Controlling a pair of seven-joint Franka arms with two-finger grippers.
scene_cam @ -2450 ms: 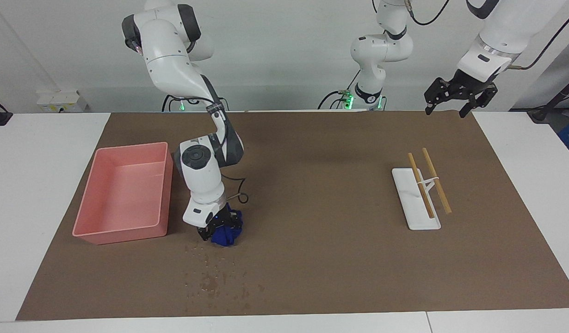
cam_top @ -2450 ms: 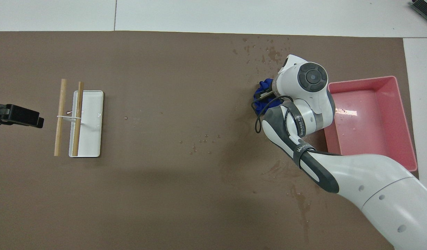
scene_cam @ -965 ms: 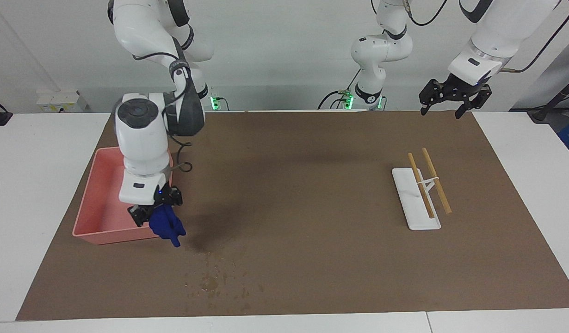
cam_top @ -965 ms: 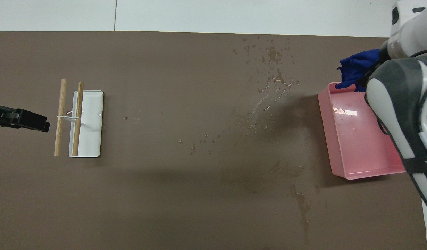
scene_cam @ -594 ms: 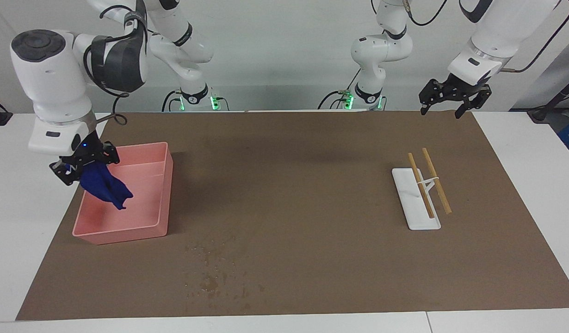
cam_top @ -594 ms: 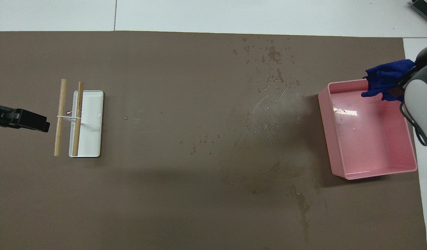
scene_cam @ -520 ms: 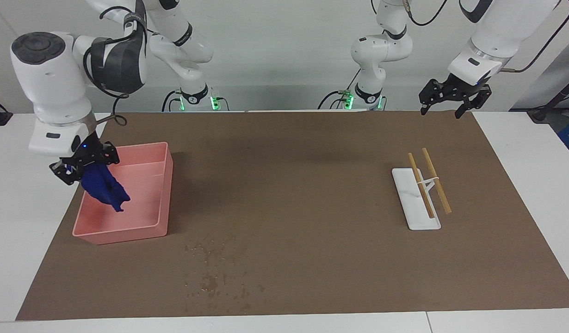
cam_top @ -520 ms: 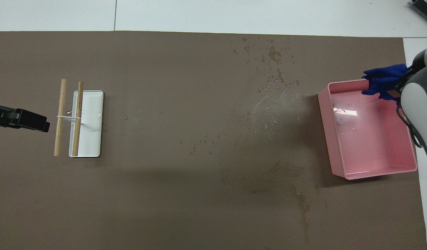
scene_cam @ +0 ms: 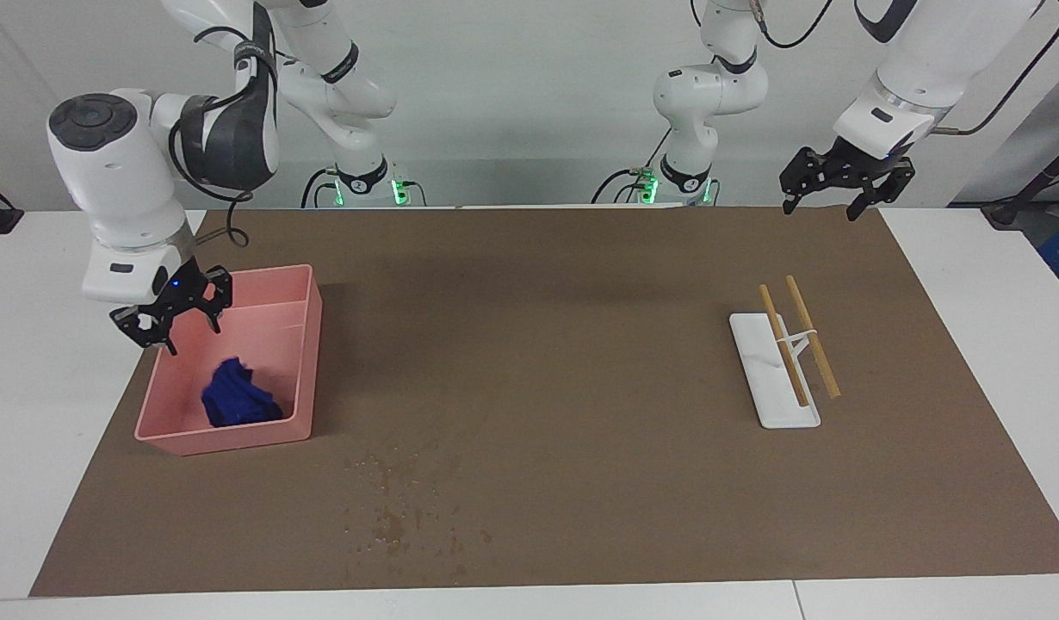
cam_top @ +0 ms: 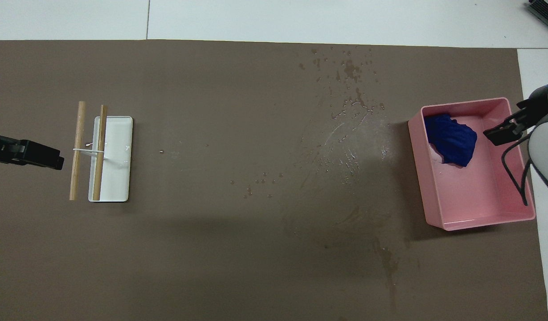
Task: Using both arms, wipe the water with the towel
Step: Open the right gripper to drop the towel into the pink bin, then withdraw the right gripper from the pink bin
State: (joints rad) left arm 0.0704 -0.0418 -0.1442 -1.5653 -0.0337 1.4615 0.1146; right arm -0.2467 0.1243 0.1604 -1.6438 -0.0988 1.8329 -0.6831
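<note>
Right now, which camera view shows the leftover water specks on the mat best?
The overhead view: the water trails from the mat's edge farthest from the robots toward the pink bin, glistening. The facing view shows only a smaller patch of dark specks.

table (scene_cam: 30,362) | brown mat (scene_cam: 547,344) | pink bin (scene_cam: 185,443), white tray (scene_cam: 758,344), water (scene_cam: 400,517)

Right gripper (scene_cam: 175,316) hangs in the air over the bin's (scene_cam: 301,284) outer edge, fingers spread wide and holding nothing, wrist pointing straight down, forearm bent up toward its base. Left gripper (scene_cam: 842,182) waits high over the mat's (scene_cam: 581,344) edge, fingers spread, also holding nothing.
</note>
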